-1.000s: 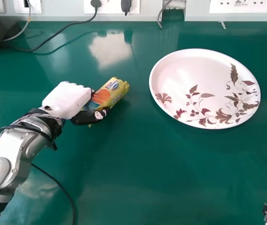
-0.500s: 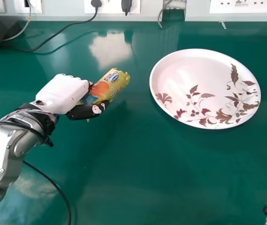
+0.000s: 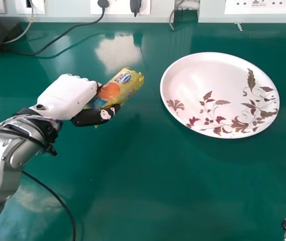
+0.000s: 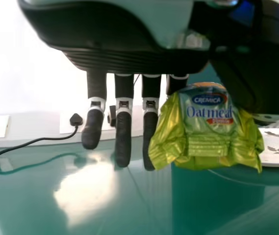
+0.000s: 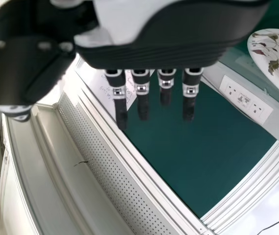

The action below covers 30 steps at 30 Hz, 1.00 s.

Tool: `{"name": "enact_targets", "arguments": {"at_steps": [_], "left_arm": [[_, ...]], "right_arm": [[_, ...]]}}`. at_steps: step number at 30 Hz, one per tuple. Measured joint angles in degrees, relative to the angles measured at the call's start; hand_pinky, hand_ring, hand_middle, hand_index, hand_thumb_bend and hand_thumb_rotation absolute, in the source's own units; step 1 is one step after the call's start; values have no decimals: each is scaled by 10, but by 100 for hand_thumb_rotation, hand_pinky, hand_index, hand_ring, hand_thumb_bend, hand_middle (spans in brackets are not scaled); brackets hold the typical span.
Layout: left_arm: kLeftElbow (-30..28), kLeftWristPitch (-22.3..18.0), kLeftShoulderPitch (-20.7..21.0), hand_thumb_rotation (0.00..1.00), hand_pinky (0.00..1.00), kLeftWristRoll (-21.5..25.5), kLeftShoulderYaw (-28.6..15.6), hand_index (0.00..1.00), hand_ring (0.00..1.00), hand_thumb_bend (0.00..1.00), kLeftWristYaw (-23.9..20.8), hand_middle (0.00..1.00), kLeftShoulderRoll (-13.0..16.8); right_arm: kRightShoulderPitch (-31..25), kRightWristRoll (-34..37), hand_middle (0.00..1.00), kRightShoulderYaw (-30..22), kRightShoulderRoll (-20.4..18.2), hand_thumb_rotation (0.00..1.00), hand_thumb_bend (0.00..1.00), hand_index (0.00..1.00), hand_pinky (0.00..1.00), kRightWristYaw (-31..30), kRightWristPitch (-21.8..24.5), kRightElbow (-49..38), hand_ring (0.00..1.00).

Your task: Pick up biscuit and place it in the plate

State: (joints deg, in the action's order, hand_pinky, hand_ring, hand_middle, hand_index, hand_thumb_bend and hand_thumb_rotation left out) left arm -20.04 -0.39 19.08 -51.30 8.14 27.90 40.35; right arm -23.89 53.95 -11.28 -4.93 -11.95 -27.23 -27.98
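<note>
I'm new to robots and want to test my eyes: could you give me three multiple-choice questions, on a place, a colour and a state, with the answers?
1. Where is the large white plate with brown leaves?
A. Left of the yellow biscuit packet
B. Right of the packet
C. Under the packet

2. What colour is the glossy tabletop?
A. Red
B. White
C. Green

3. How is the packet?
A. Held in the robot's white-and-black left hand
B. Lying in the plate
C. Lying loose on the tabletop

Answers:
1 B: the head view has the plate on the right, the packet on the left.
2 C: green surrounds the plate.
3 A: the left wrist view shows it between thumb and fingers.
</note>
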Motion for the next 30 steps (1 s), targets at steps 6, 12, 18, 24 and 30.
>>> {"name": "enact_targets", "arguments": {"at_steps": [6, 12, 18, 24, 30], "left_arm": [[-2, -9, 15, 0, 20, 3, -1, 52, 39, 51, 1, 46, 0], [-11, -9, 28, 0, 21, 4, -2, 52, 39, 51, 6, 46, 0], [-19, -10, 36, 0, 21, 8, -2, 52, 39, 51, 12, 45, -2], [-24, -10, 45, 0, 21, 11, -2, 53, 38, 50, 19, 45, -5], [-24, -11, 50, 0, 21, 19, -2, 53, 38, 50, 21, 45, -7]], "right_arm": [[0, -2, 90, 2, 0, 34, 89, 81, 79, 0, 0, -1, 93], [-2, -4, 91, 4, 0, 37, 88, 82, 80, 9, 1, -6, 93], [-3, -6, 91, 7, 0, 37, 89, 82, 80, 11, 1, -9, 94], [-6, -10, 91, 8, -1, 37, 88, 83, 80, 13, 1, -18, 94], [-9, -10, 89, 8, -2, 38, 89, 82, 77, 15, 1, -19, 92]]}}
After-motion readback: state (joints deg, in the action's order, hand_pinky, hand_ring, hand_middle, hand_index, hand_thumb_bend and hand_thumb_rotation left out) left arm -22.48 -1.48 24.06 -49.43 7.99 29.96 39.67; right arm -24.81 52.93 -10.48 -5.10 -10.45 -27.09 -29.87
